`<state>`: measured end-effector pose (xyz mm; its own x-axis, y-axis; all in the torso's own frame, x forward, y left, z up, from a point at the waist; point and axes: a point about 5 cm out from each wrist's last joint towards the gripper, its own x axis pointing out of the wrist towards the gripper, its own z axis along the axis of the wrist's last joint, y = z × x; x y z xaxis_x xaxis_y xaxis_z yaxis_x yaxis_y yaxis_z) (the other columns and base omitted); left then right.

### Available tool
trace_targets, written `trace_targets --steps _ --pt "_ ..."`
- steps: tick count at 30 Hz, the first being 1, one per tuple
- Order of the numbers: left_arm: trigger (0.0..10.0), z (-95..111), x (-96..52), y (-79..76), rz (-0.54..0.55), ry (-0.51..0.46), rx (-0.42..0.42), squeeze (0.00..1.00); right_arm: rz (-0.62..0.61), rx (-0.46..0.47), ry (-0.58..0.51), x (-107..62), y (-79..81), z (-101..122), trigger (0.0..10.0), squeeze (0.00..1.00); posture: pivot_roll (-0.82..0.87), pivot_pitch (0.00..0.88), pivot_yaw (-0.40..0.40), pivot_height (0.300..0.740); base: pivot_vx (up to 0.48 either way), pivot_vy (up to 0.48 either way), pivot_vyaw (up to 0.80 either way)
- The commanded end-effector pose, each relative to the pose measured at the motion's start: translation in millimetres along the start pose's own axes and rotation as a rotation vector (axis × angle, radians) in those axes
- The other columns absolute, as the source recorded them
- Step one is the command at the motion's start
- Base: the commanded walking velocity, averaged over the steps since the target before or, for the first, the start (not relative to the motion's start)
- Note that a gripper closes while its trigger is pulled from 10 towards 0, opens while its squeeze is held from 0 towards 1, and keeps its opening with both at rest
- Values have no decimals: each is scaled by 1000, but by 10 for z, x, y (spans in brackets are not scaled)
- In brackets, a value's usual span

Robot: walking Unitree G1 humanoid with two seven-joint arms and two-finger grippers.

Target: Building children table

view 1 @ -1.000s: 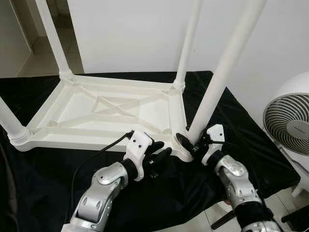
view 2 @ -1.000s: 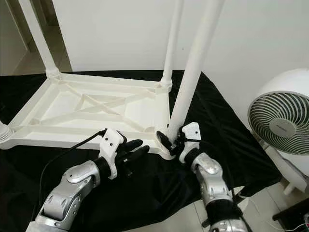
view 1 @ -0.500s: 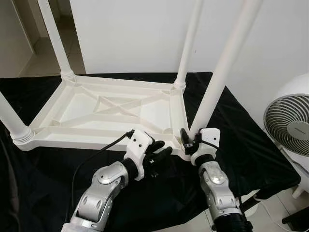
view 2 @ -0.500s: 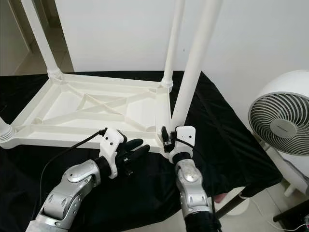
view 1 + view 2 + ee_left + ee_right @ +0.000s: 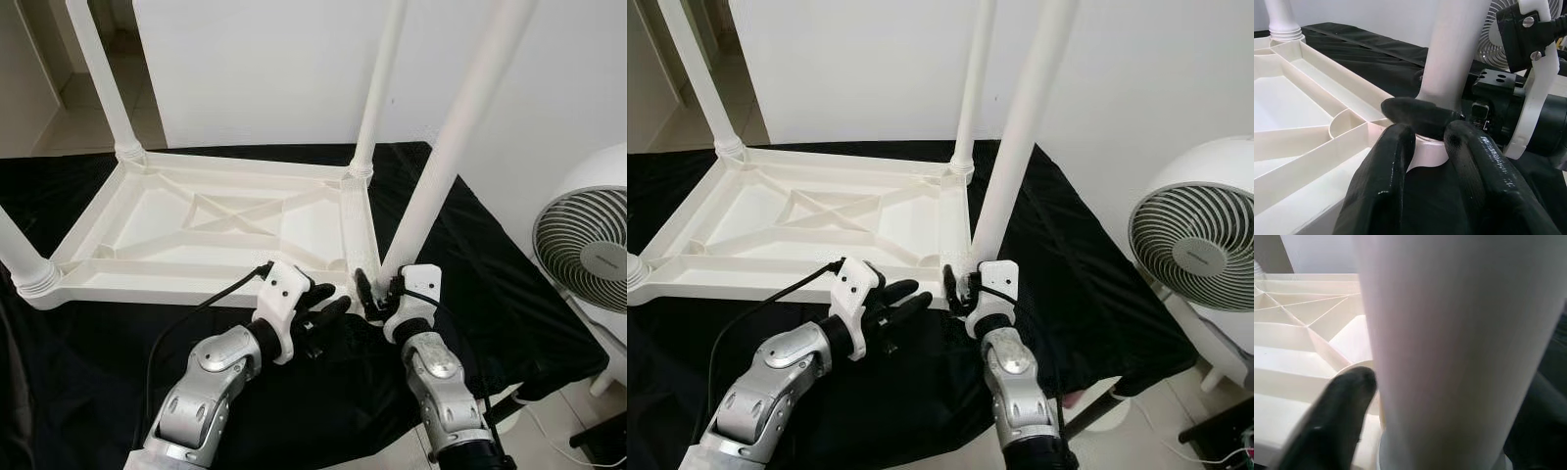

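1. Right gripper (image 5: 377, 294) sits at the base of the near right leg (image 5: 446, 162), one black finger (image 5: 1418, 113) on the tabletop side of the leg and the wrist body on the other. We judge it clamped around that leg just above the corner socket (image 5: 1425, 147). In the right wrist view the leg is pressed close against a finger (image 5: 1337, 416).

2. Left gripper (image 5: 318, 315) hovers just beside the same corner, its two fingers (image 5: 1383, 181) parted and holding nothing, with their tips near the socket rim.

3. We take the step in hand to be seating this leg. We should keep the leg upright and turn or press it straight along its own axis, because a tilt could jam it in the socket.

4. We would use the left gripper to steady the upturned tabletop (image 5: 220, 220) at its frame so it does not slide on the black cloth (image 5: 509, 294).

5. Further off, the tabletop lies upside down along the worktop's middle. The far right leg (image 5: 377, 88), the far left leg (image 5: 98, 78) and the near left leg (image 5: 24, 259) already stand in their corners.

6. We must keep the elbow clear of the fan (image 5: 588, 245) beyond the worktop's right edge.
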<state>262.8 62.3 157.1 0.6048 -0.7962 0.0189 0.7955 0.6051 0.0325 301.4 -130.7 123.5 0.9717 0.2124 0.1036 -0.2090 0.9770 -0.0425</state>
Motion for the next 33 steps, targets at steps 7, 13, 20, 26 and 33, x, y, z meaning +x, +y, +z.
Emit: trace_targets --steps 7,13,20,26,33 --pt "10000 -15 12 17 30 8 -5 0 316 -69 40 -87 -355 55 10000 1000 -5 27 -23 740 0 0 0" --pt "10000 -5 23 26 27 6 -1 0 441 -137 56 -57 -397 57 10000 0 -5 16 -23 740 0 0 0" --pt "10000 7 44 27 26 0 5 0 499 -225 50 127 -426 85 10000 0 3 2 -30 740 0 0 0" --pt "10000 9 46 8 21 -1 7 0 560 -219 52 223 -362 85 0 0 13 2 -34 740 0 0 0" --pt "10000 4 21 8 26 2 7 0 612 -196 68 194 -328 34 0 0 19 4 -36 740 0 0 0"
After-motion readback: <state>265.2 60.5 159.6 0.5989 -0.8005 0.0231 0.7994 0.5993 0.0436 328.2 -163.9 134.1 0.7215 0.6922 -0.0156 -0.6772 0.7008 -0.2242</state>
